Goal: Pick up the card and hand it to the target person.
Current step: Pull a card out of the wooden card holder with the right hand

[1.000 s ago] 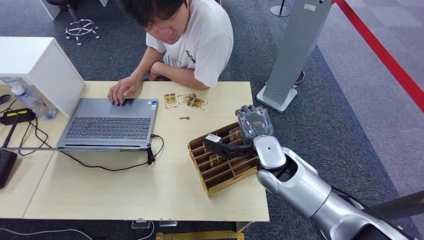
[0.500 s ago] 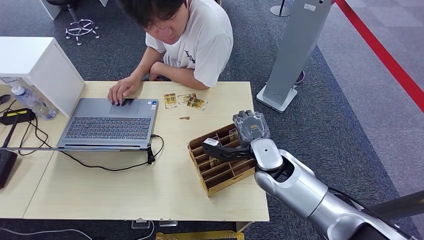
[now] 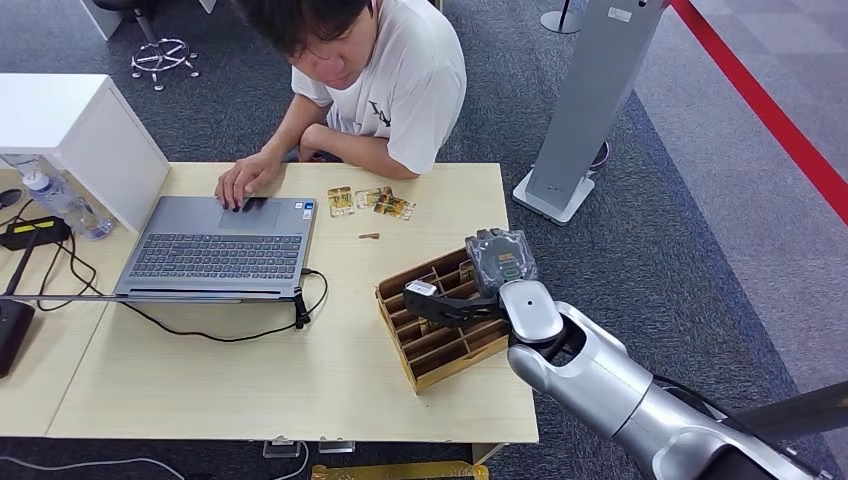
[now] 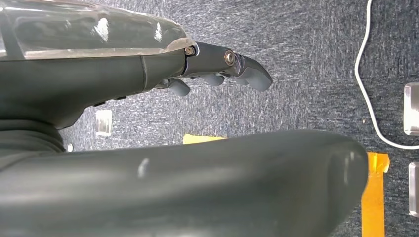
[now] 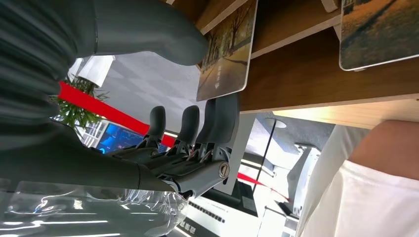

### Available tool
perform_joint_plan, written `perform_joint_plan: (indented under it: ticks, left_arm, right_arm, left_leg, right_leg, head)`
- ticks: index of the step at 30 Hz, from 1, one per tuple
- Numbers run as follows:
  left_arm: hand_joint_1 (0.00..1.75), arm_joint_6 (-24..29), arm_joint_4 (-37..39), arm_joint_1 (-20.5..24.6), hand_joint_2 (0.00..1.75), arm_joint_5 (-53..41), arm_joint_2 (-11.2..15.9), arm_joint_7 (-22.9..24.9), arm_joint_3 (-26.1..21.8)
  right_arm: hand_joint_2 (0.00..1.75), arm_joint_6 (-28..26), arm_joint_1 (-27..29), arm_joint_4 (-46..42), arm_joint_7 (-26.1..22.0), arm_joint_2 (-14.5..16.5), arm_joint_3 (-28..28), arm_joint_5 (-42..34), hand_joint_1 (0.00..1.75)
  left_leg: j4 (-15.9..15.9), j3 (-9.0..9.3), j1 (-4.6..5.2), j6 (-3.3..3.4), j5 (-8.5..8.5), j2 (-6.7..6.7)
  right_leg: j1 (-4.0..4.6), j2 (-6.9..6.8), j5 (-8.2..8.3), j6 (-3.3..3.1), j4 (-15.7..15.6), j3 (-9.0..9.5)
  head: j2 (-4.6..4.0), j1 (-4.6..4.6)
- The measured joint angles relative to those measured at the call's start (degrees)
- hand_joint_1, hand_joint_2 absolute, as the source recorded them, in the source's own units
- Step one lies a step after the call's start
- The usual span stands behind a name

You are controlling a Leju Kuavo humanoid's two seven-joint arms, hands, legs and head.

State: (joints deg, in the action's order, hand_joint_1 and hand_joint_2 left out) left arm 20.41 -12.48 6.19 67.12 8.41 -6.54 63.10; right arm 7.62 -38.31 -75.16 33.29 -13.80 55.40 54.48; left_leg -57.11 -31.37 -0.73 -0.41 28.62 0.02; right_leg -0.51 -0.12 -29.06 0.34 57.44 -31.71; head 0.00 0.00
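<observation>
From the head camera you see your right hand (image 3: 478, 290) reaching over the brown wooden slotted card rack (image 3: 440, 345) near the right end of the pale wooden table (image 3: 250, 380). Its wrist camera's dark bracket stretches across the rack's slots, pointing toward the open grey laptop (image 3: 215, 250), and the small pale camera sits right at the bracket's end. Beyond the hand, toward the person in the white T-shirt (image 3: 390, 80), three small picture cards (image 3: 368, 202) lie flat on the table, well apart from the rack. That person's hand (image 3: 243, 182) rests on the laptop's far edge.

In the right wrist view you get the grip close up: the thick grey thumb (image 5: 153, 34) lies against one face of a glossy card printed with a tree scene (image 5: 227, 54), and the dark fingers (image 5: 217, 118) sit just behind its other face, so your hand is pinching this card. The card stands against a wooden divider (image 5: 316, 74) of the rack; a second picture card (image 5: 378, 32) stands in the next slot, apart from the hand.

In the left wrist view your left hand (image 4: 217, 69) hangs over grey carpet (image 4: 306, 84) with its fingers loosely curled and nothing in them; whether they are fully closed, you cannot tell
</observation>
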Motion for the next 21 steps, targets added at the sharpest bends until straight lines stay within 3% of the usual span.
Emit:
perform_joint_plan:
  ticks: [6, 17, 21]
  left_arm:
    - [0.0, 0.0, 0.0, 0.0, 0.0, 0.0, 0.0, 0.0, 0.0]
    - [0.0, 0.2, 0.0, 0.0, 0.0, 0.1, 0.0, 0.0, 0.0]
    - [0.0, 0.0, 0.0, 0.0, 1.75, 0.0, 0.0, 0.0, 0.0]
  right_arm:
    - [1.75, 0.0, 0.0, 0.3, 0.0, 0.1, 0.2, -0.2, 1.37]
    - [1.75, -0.4, -0.5, 0.5, -0.4, 0.1, 0.4, -0.6, 1.52]
    - [1.75, -0.4, -0.5, 0.6, -0.5, 0.1, 0.4, -0.9, 1.52]
  left_leg:
    - [0.0, 0.0, 0.0, 0.0, 0.0, 0.0]
    - [0.0, 0.07, 0.0, 0.0, -0.01, 0.01]
    - [0.0, 0.08, 0.0, 0.0, -0.01, 0.02]
  right_leg:
    - [0.0, 0.0, 0.0, 0.0, 0.0, 0.0]
    - [0.0, 0.01, 0.01, 0.0, 0.0, 0.05]
    - [0.0, 0.02, 0.01, -0.01, 0.0, 0.06]
  head:
    - [0.0, 0.01]
    - [0.0, 0.0]
    - [0.0, 0.0]
